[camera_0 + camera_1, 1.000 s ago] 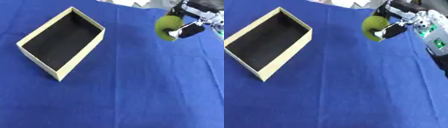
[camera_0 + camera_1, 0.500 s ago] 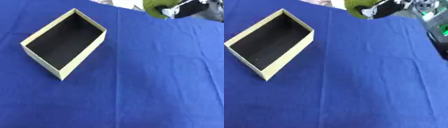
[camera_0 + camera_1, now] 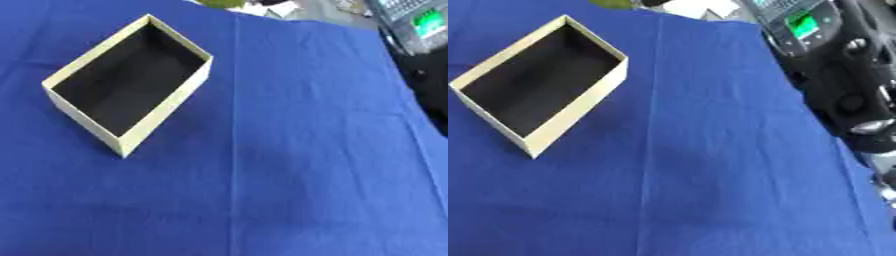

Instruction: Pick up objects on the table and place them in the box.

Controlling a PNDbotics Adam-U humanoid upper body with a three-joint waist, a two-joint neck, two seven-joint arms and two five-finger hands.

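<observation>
Blue cloth-covered table (image 3: 306, 150), open cream box (image 3: 162, 107) dark inside, green object (image 3: 612, 4) at top edge, robot hand state cannot tell.

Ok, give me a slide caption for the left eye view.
Empty open box on the blue cloth, with a green object just showing at the top edge.

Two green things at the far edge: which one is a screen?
The bright patch at far right, framed in grey; the olive thing left of it is dull.
</observation>
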